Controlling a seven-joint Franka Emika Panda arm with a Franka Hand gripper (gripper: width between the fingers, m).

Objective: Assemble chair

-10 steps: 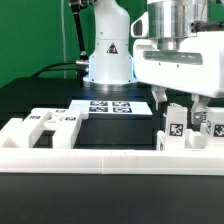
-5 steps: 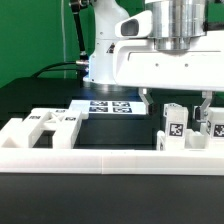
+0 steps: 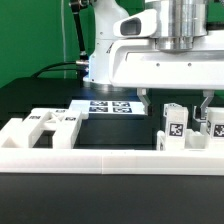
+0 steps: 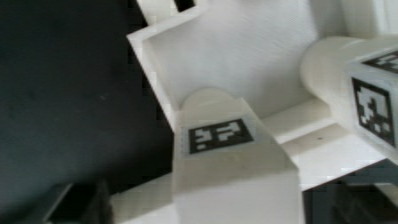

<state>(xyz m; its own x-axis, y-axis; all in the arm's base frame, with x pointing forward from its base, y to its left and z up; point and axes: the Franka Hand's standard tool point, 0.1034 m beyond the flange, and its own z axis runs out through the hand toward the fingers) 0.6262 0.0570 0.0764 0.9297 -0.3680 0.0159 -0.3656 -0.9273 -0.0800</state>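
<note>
Looking from outside: the arm [image 3: 165, 62] hangs low over the black worktop [image 3: 40, 95], on the exterior view's right.
Jaws: wide apart, with nothing squeezed between them.
Under the jaws: a tagged chair piece [image 3: 172, 122] stands upright just below the gap, and neither jaw touches it.
Beside the jaws: a second tagged piece [image 3: 215, 125] stands near the first one, just past the jaw on the exterior view's right.
Far from the jaws: the slotted chair panels [image 3: 45, 122] lie flat, well off toward the exterior view's left.
Behind the jaws: the marker board [image 3: 108, 105] lies flat in front of the robot base [image 3: 105, 55].
In front of the jaws: the low white border rail [image 3: 90, 160] runs across, and the chair pieces sit just behind it.
Looking from the wrist: a rounded chair piece [image 4: 217, 120] with a small tag fills the middle, very close below the jaws.
Next to it: another white piece [image 4: 365, 90] with a tag, standing apart from it with a clear gap.
Around them: the black worktop [image 4: 63, 90] shows.
Jaws in this view: too dark and blurry at the edge to tell.
</note>
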